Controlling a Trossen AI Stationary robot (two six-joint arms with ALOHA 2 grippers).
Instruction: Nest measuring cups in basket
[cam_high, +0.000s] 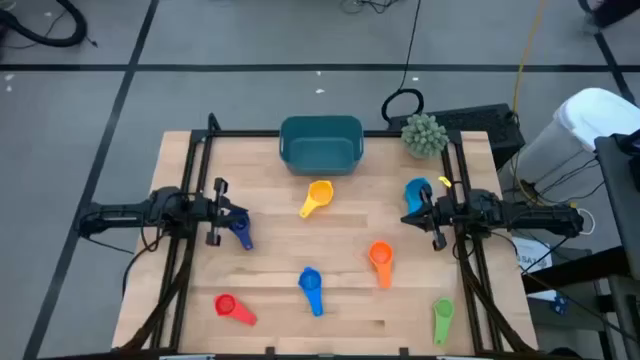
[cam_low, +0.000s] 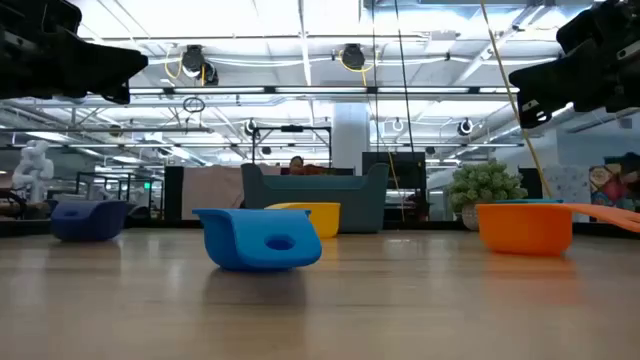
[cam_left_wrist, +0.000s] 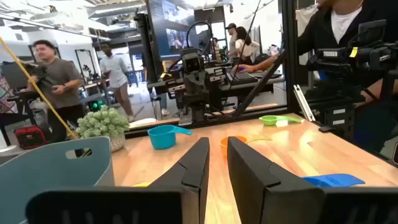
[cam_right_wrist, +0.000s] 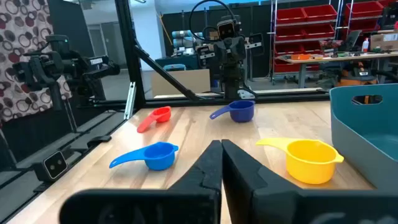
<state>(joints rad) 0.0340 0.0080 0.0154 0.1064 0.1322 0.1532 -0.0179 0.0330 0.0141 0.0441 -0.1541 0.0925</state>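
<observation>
The teal basket (cam_high: 320, 143) stands at the table's far middle. Cups lie spread on the wood, all upright on their bowls where it shows. They are yellow (cam_high: 317, 197), light blue (cam_high: 417, 191), dark blue (cam_high: 241, 233), orange (cam_high: 381, 260), mid blue (cam_high: 311, 288), red (cam_high: 234, 308) and green (cam_high: 442, 318). My left gripper (cam_high: 228, 212) hovers at the left side beside the dark blue cup, with a narrow gap between its fingers (cam_left_wrist: 217, 142). My right gripper (cam_high: 418, 215) hovers at the right side just near of the light blue cup and is shut (cam_right_wrist: 221, 144). Neither touches anything.
A spiky green plant ball (cam_high: 424, 133) sits at the far right corner next to the basket. A black frame (cam_high: 200, 150) runs along the table's far, left and right edges. People stand in the room beyond the table (cam_left_wrist: 56, 81). Bare wood lies between the cups.
</observation>
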